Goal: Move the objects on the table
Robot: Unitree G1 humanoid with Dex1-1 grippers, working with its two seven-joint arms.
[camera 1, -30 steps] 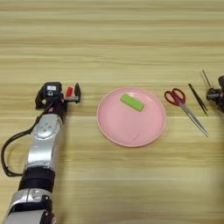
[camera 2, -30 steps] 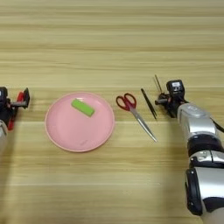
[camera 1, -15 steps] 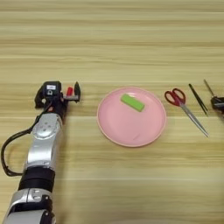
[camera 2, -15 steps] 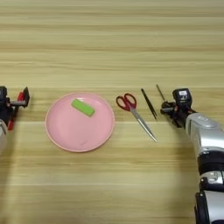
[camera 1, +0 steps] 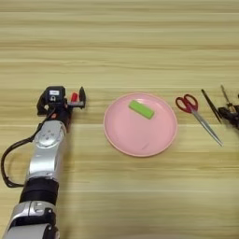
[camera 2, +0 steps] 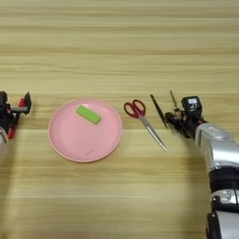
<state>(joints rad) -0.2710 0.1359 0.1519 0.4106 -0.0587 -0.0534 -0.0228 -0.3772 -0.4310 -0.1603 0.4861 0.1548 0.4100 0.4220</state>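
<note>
Partly cut off at the edge of the left eye view, the right gripper shows fully only in the right eye view, where its dark fingers merge with the objects beneath them, so whether they are spread or pressed together cannot be told. A slim tool with a pale shaft runs up from under this gripper; its lower part is hidden, and contact cannot be judged. Just left of the gripper lies a thin black pointed tool, slanted, apart from the red-handled scissors further left, whose blades point toward the near right. A flat lime-green block rests tilted in the far half of a pink plate at the middle of the wooden table, well apart from both grippers. The left gripper rests on the table left of the plate, its two black fingers spread, with a small red part between them; nothing is pinched. A black cable loops beside the left arm.
</note>
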